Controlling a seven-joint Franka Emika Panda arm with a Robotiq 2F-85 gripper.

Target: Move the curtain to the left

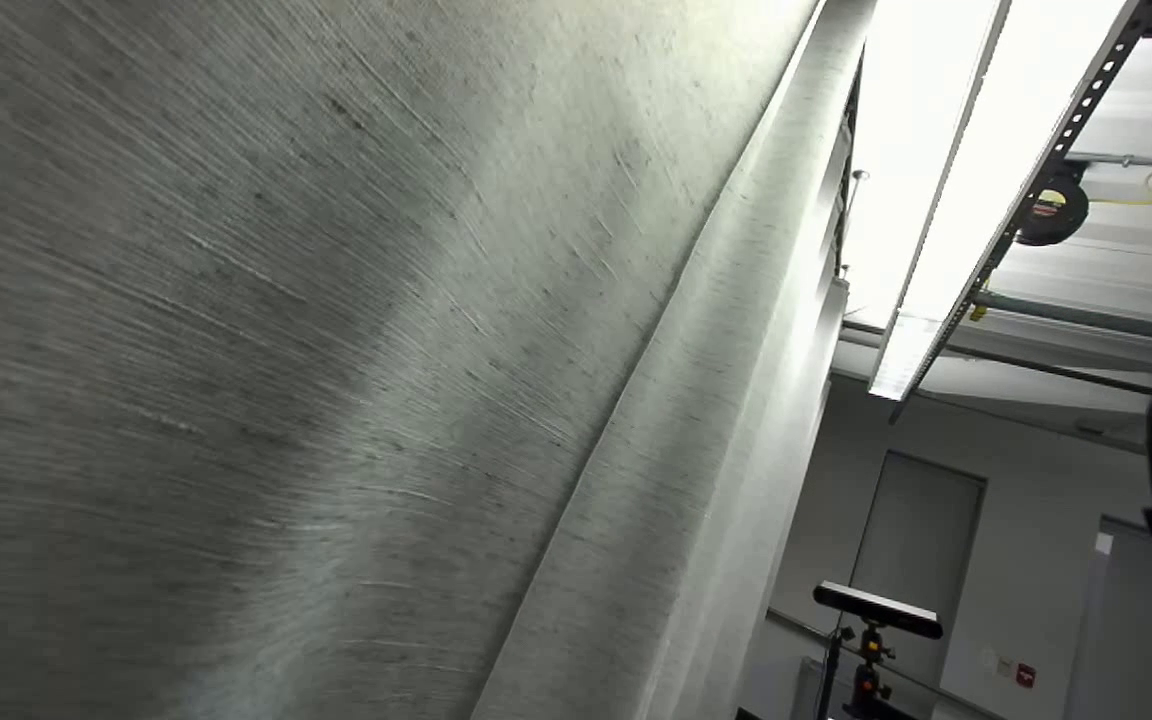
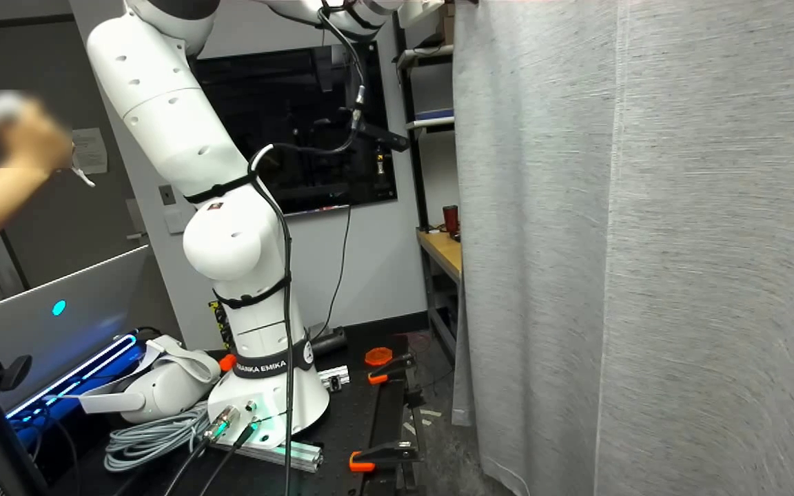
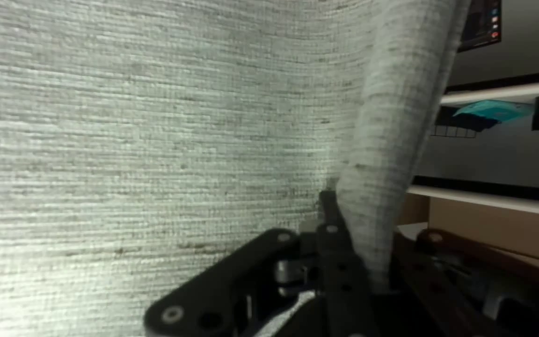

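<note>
The curtain is a tall light grey-white woven sheet with long folds. It fills the left and middle in an exterior view (image 1: 496, 330) and hangs down the right side in an exterior view (image 2: 700, 248). In the wrist view the curtain (image 3: 157, 131) fills the left and middle, and its edge fold runs down into the jaws. My gripper (image 3: 363, 217) is shut on this fold, with the left finger against the fabric. The right finger is partly hidden behind the fold. The gripper is out of view in both exterior views; the arm (image 2: 204, 131) runs out at the top, towards the curtain's edge.
Shelves (image 3: 498, 199) with boxes stand behind the curtain's edge. A black screen (image 2: 287, 124) hangs on the wall behind the arm. A person's hand (image 2: 35, 141) holds a white controller at left. A camera on a stand (image 1: 876, 610) stands beyond the curtain.
</note>
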